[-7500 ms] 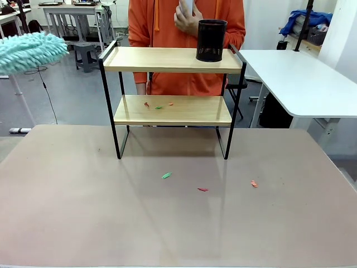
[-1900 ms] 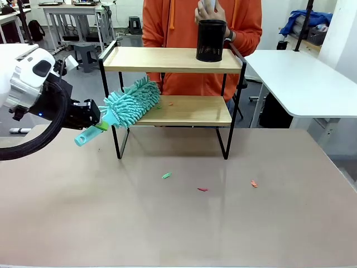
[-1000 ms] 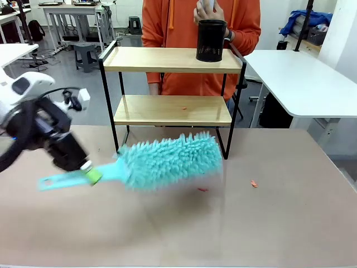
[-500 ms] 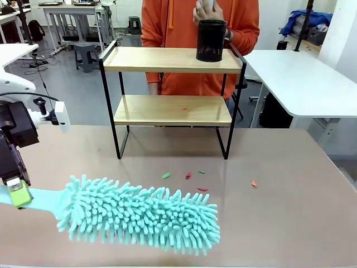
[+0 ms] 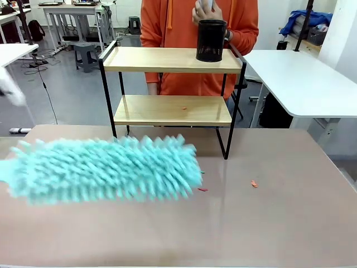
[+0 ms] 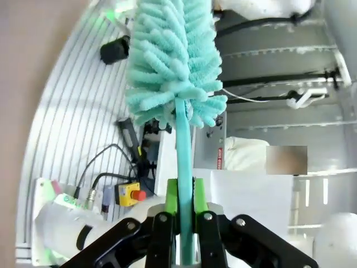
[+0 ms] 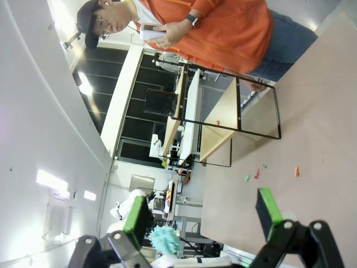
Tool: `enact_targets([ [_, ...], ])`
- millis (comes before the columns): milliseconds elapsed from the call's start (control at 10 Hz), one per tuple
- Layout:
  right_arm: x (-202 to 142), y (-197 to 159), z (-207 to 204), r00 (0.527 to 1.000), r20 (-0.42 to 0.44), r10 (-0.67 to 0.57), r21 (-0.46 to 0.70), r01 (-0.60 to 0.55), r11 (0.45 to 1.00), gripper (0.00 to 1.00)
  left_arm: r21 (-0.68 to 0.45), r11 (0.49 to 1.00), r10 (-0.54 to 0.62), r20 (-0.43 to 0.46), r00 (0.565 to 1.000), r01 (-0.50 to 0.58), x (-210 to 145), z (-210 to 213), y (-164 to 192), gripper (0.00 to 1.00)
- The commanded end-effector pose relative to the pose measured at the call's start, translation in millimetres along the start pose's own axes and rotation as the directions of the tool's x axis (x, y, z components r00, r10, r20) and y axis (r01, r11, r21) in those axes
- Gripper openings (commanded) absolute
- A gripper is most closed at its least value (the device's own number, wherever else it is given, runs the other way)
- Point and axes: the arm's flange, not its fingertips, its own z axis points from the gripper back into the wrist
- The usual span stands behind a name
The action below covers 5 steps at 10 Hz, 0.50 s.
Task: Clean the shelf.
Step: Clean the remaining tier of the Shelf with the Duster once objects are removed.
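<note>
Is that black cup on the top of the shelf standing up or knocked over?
Upright: the black cup stands on its base at the right end of the shelf's top board, mouth up.

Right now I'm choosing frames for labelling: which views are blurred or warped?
Front view: the duster is motion-smeared, the shelf sharp. Left wrist view: the duster's handle is crisp in the left end effector, striped surface behind bows. Right wrist view: sharp, rolled sideways.

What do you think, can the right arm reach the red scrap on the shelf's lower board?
Probably yes: the right gripper is open and empty, the shelf's front is open, and the duster is lower down, mostly leftward.
</note>
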Motion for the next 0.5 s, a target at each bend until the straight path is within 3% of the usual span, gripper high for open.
enact_targets([
  [0, 2.6, 0.5, -1.2, 1.0, 0.014, 0.027, 0.019, -0.027, 0.999, 1.0, 0.006, 0.997, -0.078, 0.071, 0.994, 0.078, -55.3, 49.6, -6.0, 0.0],
  [300, 2.6, 0.5, -1.2, 1.0, 0.014, 0.027, 0.019, -0.027, 0.999, 1.0, 0.065, 0.997, -0.061, 0.229, 0.971, 0.047, -114.6, 81.4, 16.1, 0.0],
  [400, 2.6, 0.5, -1.2, 1.0, 0.014, 0.027, 0.019, -0.027, 0.999, 1.0, 0.052, 0.998, -0.048, 0.34, 0.939, 0.033, -123.8, 87.5, 20.3, 0.0],
])
